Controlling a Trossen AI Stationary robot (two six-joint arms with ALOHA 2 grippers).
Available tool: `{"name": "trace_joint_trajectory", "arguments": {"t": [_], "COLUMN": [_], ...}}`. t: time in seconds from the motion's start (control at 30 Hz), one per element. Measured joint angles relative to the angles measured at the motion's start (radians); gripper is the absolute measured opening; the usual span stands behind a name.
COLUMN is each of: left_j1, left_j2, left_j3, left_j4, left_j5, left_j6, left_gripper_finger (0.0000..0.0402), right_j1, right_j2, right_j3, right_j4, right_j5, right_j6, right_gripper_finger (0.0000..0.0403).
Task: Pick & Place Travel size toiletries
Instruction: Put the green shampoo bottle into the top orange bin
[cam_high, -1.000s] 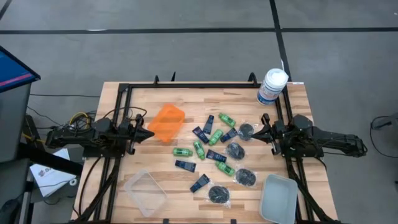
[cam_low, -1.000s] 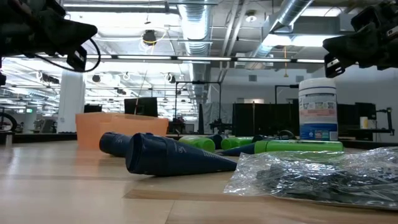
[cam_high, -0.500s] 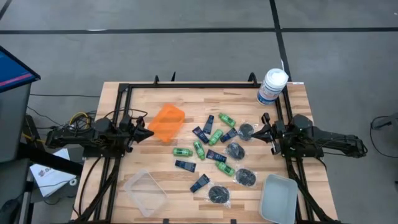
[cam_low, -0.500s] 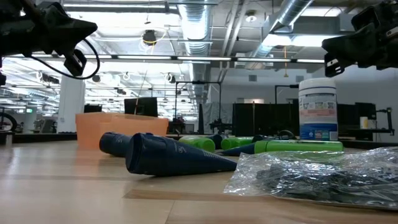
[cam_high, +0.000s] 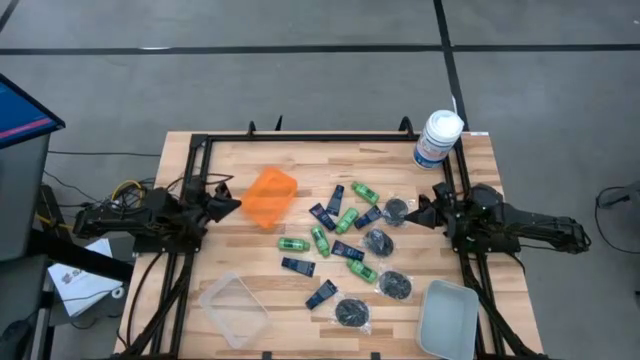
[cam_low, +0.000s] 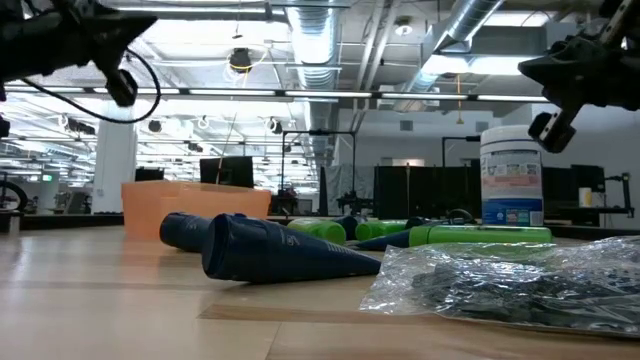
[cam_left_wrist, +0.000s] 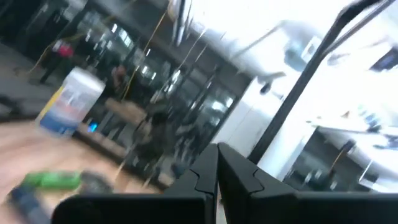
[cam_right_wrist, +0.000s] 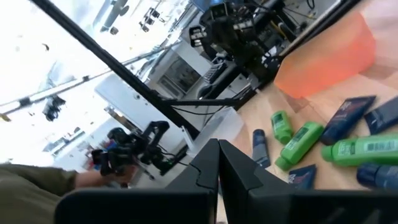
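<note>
The travel size toiletries lie scattered on the middle of the wooden table: green bottles (cam_high: 320, 240), flat navy tubes (cam_high: 297, 266) and black round pieces in clear packets (cam_high: 352, 314). In the low view a navy tube (cam_low: 270, 250) and a clear packet (cam_low: 500, 280) lie nearest. My left gripper (cam_high: 236, 203) is shut, held above the table's left side next to an orange bin (cam_high: 268, 197), its tip tilted up. My right gripper (cam_high: 412, 213) is shut, held level above the right side, just right of the pile. Both show shut in their wrist views (cam_left_wrist: 217, 168) (cam_right_wrist: 219, 163).
A large white canister with a blue label (cam_high: 438, 138) stands at the far right corner. A clear tray (cam_high: 233, 309) lies at the near left and a pale grey tray (cam_high: 448, 318) at the near right. A black frame (cam_high: 300, 137) runs around the table top.
My left gripper has risen a little, tipped its fingers upward and rolled. My right gripper has rolled about its own length while staying in place. The toiletries have not moved.
</note>
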Motion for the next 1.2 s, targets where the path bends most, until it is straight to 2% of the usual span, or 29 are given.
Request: {"name": "trace_joint_trajectory", "arguments": {"t": [0.13,0.27,0.43,0.67,0.9,0.97,1.07,1.2], "left_j1": [0.0,0.0,0.0,0.0,-0.002,-0.002,-0.003,-0.009], "left_j2": [0.039,0.149,0.395,0.777,1.04,1.083,1.126,1.168], "left_j3": [0.008,0.102,0.284,0.554,0.833,0.904,0.997,1.033], "left_j4": [0.159,0.175,0.175,0.143,-0.022,-0.112,-0.352,-0.578], "left_j5": [-0.021,-0.025,0.035,0.239,0.45,0.461,0.462,0.408], "left_j6": [-0.026,-0.024,-0.001,0.0,-0.022,0.017,0.135,0.271], "left_gripper_finger": [0.0001,0.0001,0.0001,0.0019,0.007,0.0084,0.0091,0.0086], "right_j1": [0.0,0.0,0.0,0.0,0.0,0.0,0.0,0.0], "right_j2": [0.0,0.0,0.0,0.0,0.0,0.0,0.0,0.0], "right_j3": [0.0,0.0,0.0,0.0,0.0,0.0,0.0,0.0], "right_j4": [0.0,0.0,0.0,0.0,0.0,0.0,0.0,0.0], "right_j5": [0.007,0.029,0.029,0.029,0.029,0.029,0.029,0.029], "right_j6": [0.007,0.007,0.007,0.006,0.007,0.007,0.007,0.007], "right_gripper_finger": [0.0,0.0,0.0,0.0,0.0,0.0,0.0,0.0]}}
